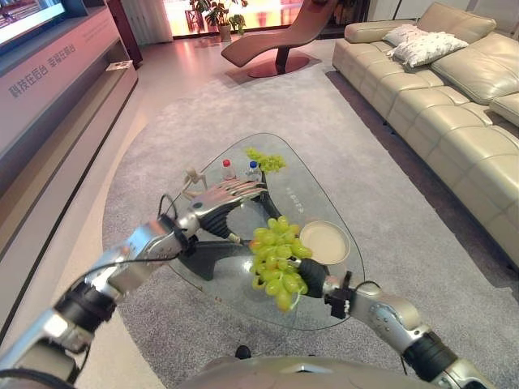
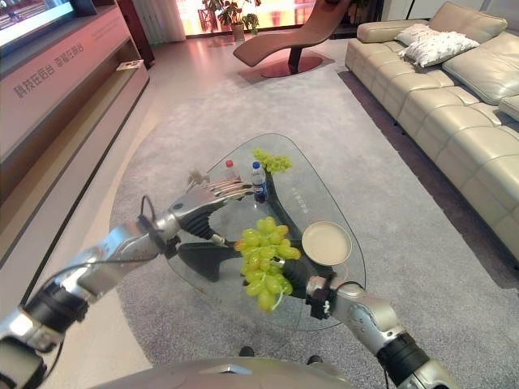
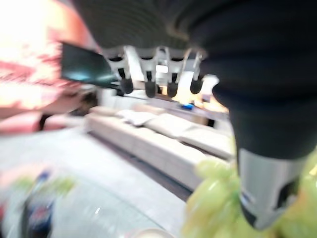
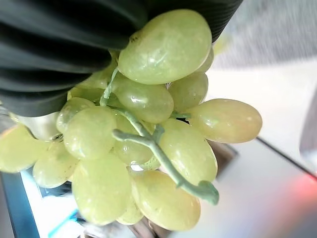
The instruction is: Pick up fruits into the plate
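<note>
Right hand holding a bunch of green grapes above the glass table, beside the plate.

The right hand [image 2: 302,285] comes in from five o'clock, its fingers hidden behind the large grape bunch [image 2: 265,258]; its wrist view shows the grapes [image 4: 143,129] pressed right against the dark cover, so it clearly carries them, though how the fingers close cannot be made out. The bunch hangs over the glass table [image 1: 324,312], just at nine o'clock of the empty cream plate [image 1: 324,242]. The left hand [image 1: 229,196] hovers with straight, relaxed fingers, holding nothing. A second small grape bunch [image 1: 266,160] lies at the table's twelve o'clock end, near two small bottles [image 1: 241,170].
</note>
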Tool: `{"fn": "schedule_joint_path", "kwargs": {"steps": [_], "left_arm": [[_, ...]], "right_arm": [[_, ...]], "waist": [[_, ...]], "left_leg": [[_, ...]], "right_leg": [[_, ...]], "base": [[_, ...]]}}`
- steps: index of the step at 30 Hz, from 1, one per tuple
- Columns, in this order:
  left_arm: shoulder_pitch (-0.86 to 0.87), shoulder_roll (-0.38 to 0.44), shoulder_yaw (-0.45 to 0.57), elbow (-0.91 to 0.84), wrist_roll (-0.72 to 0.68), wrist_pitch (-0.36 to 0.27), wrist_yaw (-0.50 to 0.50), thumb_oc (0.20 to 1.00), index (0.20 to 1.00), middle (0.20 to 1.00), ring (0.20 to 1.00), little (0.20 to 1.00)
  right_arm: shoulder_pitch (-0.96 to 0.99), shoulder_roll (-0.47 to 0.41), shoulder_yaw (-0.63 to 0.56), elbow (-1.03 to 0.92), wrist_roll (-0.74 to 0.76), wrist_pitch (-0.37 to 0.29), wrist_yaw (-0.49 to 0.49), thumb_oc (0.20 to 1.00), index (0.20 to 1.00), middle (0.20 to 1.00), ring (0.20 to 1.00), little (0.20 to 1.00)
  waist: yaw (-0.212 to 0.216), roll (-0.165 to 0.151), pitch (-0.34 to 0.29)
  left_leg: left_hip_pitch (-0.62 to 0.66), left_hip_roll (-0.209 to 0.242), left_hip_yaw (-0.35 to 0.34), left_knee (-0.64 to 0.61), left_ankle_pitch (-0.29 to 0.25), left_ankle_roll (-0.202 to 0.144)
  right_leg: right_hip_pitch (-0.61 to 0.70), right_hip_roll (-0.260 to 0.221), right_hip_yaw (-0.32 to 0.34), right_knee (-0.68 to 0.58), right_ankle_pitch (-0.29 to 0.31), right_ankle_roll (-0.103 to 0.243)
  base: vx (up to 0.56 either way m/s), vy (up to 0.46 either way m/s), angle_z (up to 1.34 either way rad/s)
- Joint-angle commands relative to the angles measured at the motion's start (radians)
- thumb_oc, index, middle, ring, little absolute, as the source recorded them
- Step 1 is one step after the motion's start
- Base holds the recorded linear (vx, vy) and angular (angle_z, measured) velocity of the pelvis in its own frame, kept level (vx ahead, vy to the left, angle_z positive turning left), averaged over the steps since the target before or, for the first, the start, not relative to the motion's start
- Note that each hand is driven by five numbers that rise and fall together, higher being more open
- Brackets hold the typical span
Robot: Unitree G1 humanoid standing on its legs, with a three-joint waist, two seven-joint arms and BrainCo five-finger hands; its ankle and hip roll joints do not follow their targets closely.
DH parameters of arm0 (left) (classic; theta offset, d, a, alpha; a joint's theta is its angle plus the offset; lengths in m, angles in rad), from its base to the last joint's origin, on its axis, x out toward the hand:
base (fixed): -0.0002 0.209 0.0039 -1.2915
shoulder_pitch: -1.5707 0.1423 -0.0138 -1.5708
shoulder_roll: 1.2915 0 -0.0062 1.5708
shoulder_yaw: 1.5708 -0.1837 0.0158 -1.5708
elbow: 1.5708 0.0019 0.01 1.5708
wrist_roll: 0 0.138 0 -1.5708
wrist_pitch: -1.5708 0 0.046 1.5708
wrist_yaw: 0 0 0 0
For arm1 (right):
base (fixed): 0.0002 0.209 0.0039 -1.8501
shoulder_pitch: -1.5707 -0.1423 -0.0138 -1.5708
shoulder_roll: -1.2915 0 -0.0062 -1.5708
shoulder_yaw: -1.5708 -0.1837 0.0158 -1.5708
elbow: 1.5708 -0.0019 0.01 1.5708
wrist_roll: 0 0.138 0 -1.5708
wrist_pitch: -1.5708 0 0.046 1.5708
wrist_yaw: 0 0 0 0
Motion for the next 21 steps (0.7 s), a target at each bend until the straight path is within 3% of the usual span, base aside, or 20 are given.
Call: {"fn": "schedule_joint_path", "kwargs": {"steps": [1,4,6,13,14,17,21], "left_arm": [[-0.022,-0.009,0.094,0.096,-0.192,0.06,-0.003,1.0,1.0,1.0,1.0,1.0],[0.032,-0.028,0.116,0.165,-0.243,0.099,-0.013,1.0,1.0,1.0,1.0,1.0],[0.082,-0.049,0.124,0.268,-0.34,0.168,-0.014,1.0,1.0,1.0,1.0,1.0],[0.057,-0.122,0.086,0.573,-0.414,0.21,0.029,1.0,1.0,1.0,1.0,1.0],[0.036,-0.151,0.074,0.65,-0.409,0.232,0.04,1.0,1.0,1.0,1.0,1.0],[0.006,-0.169,0.06,0.741,-0.424,0.244,0.04,1.0,1.0,1.0,1.0,1.0],[-0.032,-0.195,0.017,0.846,-0.446,0.218,0.051,1.0,1.0,1.0,1.0,1.0]], "right_arm": [[-0.055,0.023,-0.074,-0.034,-0.045,-0.107,0.04,0.2,0.2,0.2,0.2,0.2],[-0.048,-0.008,-0.109,-0.024,-0.096,-0.122,0.03,0.2,0.2,0.2,0.2,0.2],[-0.058,-0.063,-0.137,0.002,-0.199,-0.164,-0.005,0.2,0.2,0.2,0.2,0.2],[-0.178,-0.177,-0.115,0.125,-0.362,-0.237,-0.131,0.2,0.2,0.2,0.2,0.2],[-0.248,-0.206,-0.1,0.179,-0.475,-0.239,-0.195,0.2,0.2,0.2,0.2,0.2],[-0.338,-0.251,-0.071,0.238,-0.663,-0.225,-0.265,0.2,0.2,0.2,0.2,0.2],[-0.51,-0.347,-0.026,0.373,-0.873,-0.202,-0.332,0.2,0.2,0.2,0.2,0.2]], "waist": [[0.016,-0.052,0.053],[0.018,-0.054,0.065],[0.022,-0.06,0.091],[0.035,-0.07,0.171],[0.039,-0.069,0.211],[0.042,-0.065,0.259],[0.05,-0.049,0.331]], "left_leg": [[0.097,-0.013,0.049,0.025,-0.192,0.02],[0.09,-0.01,0.05,0.027,-0.19,0.017],[0.067,-0.006,0.052,0.039,-0.187,0.014],[-0.014,0.003,0.046,0.074,-0.178,0.007],[-0.044,0.004,0.039,0.085,-0.174,0.006],[-0.084,0.004,0.029,0.099,-0.167,0.006],[-0.144,0.002,-0.003,0.119,-0.15,0.005]], "right_leg": [[0.049,-0.041,-0.014,0.033,-0.1,0.059],[0.042,-0.039,-0.014,0.036,-0.1,0.058],[0.021,-0.039,-0.013,0.046,-0.101,0.057],[-0.054,-0.036,-0.013,0.075,-0.094,0.053],[-0.082,-0.033,-0.012,0.087,-0.094,0.049],[-0.123,-0.027,-0.011,0.11,-0.094,0.042],[-0.186,-0.014,-0.019,0.152,-0.097,0.028]], "base": [[0.0,0.0,0.0],[-0.01,-0.038,0.02],[-0.09,-0.066,0.03],[-0.13,-0.08,0.03],[-0.2,-0.116,0.05],[-0.16,-0.094,0.08],[-0.14,-0.075,0.17]]}}
